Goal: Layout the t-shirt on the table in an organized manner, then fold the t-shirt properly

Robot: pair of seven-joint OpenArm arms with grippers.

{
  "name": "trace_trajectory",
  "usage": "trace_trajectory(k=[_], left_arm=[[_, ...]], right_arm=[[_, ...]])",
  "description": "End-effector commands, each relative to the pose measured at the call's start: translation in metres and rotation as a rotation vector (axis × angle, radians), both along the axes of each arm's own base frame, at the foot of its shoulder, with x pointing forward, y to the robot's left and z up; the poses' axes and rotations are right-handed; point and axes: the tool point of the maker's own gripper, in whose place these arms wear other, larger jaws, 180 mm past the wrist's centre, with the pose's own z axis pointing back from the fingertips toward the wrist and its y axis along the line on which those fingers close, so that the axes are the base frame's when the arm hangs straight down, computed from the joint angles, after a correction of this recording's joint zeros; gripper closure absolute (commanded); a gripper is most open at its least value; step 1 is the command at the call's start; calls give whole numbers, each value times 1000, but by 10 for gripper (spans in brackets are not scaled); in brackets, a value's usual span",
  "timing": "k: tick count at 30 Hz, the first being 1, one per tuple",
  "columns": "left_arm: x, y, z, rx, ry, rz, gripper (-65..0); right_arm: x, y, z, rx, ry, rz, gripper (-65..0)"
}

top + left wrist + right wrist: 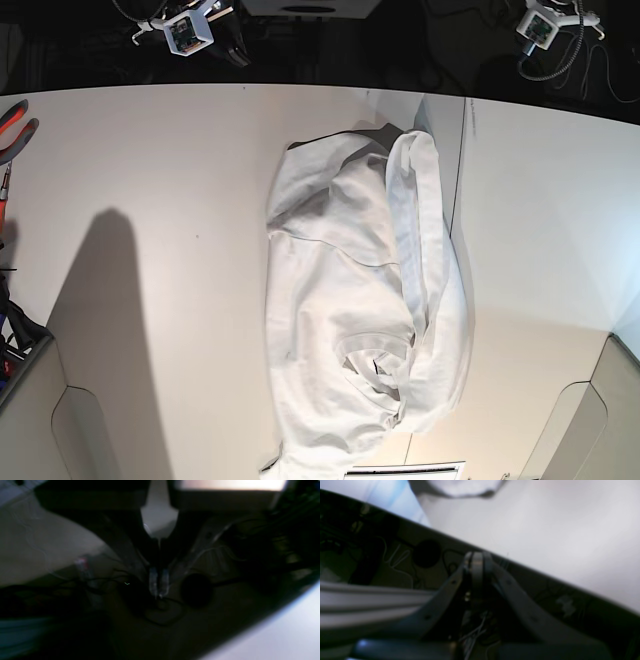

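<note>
Layout step not begun: t-shirt [365, 310] bunched mid-desk [150, 150]. Left end effector [158, 590] and right end effector [477, 562] both closed, empty, off the far edge. I'd open one, pinch a hem.

A: What lies past the far edge of the work surface?

B: A dark strip [330, 45] runs along the top of the base view, almost black, with loose cables [600, 60] trailing at the right.

A: And below, off the edge?

B: The left wrist view shows a dim floor [225, 620] with thin dark wires [160, 615] looped on it and a round black shape [196, 590], all blurred.

A: Any light?

B: A bright pale panel [232, 484] glows at the top of that view. In the base view a broad soft shadow [110, 300] falls at the left.

A: Anything at the left edge?

B: Orange-handled pliers [15, 125].
</note>
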Motion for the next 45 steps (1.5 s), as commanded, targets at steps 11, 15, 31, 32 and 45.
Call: trace_trajectory(k=[11,15,31,32,45], left_arm=[[87,18,46,-19,-254,38,0],[101,1,48,-85,-257,-28,0],[143,-5,68,-139,-357,-26,-60],[143,-5,68,-142,-360,-25,-104],[145,-7,70,-178,-362,-1,-147]], right_arm=[[120,25,67,119,-339,-77,0],[152,35,87,128,-417,-95,0],[230,70,92,21,-473,-97,-317],[235,74,85,19,-457,-93,-317],[318,136,22,-104,-309,83,-317]])
